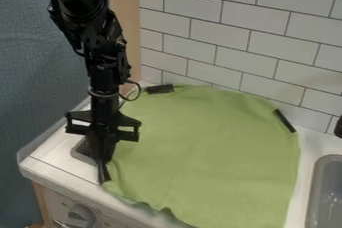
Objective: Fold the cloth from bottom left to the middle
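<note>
The green cloth (207, 152) lies spread over most of the white counter, its lower edge wavy and hanging over the counter's front. At the cloth's lower left corner, the black gripper (103, 173) points down, low over the counter's front left part. Its tip is right beside the cloth's left edge; whether it touches or holds the fabric cannot be made out. The arm covers part of the cloth's upper left edge.
Black pieces show at the cloth's back left (160, 89) and right (284, 121) edges. A grey sink (325, 192) is set in at the right. White tiles (267, 47) rise behind, and a knob (81, 215) sits on the front panel below the counter.
</note>
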Controlling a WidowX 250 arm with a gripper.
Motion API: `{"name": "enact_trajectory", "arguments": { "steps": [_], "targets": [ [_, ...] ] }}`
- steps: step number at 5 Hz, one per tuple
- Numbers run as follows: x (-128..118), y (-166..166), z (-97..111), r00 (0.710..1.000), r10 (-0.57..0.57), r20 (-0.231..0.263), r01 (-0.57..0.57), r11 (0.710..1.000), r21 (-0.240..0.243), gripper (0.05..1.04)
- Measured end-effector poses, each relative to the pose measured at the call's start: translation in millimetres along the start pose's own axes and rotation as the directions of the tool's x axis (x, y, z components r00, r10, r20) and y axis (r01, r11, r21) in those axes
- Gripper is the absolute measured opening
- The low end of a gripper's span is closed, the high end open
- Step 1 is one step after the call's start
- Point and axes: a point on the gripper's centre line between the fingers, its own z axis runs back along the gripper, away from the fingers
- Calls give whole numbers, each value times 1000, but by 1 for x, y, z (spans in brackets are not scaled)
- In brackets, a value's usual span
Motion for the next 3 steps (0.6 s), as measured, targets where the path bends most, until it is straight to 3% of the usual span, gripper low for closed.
{"name": "enact_trajectory", "arguments": {
  "steps": [3],
  "targets": [
    [-3, 8, 29, 1000, -1, 15, 1, 999, -46, 51]
  ]
}}
